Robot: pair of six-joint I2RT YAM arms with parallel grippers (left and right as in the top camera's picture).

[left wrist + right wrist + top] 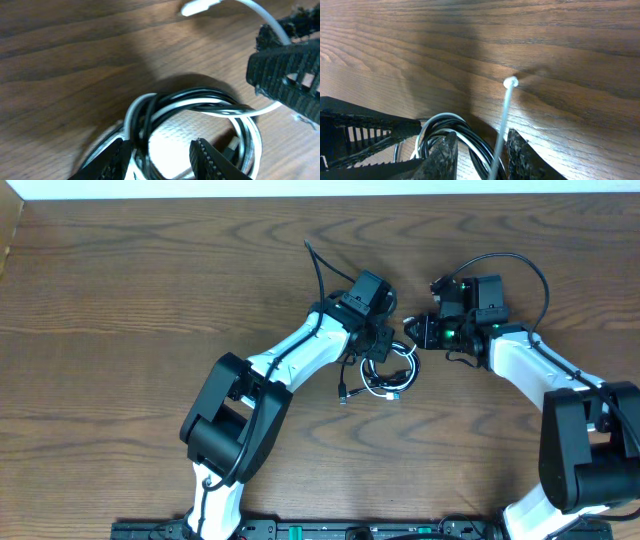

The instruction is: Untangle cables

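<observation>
Though partly under the left claw [160, 152], cables [200, 103] in one coil, strands indistinct.

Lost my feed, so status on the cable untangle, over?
Left gripper open astride the coiled cables. Right gripper around the white cable, grip unclear. Black cable looped with it, not free. Grippers crowd each other.

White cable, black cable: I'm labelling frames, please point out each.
white cable [263, 15], left wrist view, on its arcing strand.
black cable [200, 94], left wrist view, on the coil's top.
</observation>
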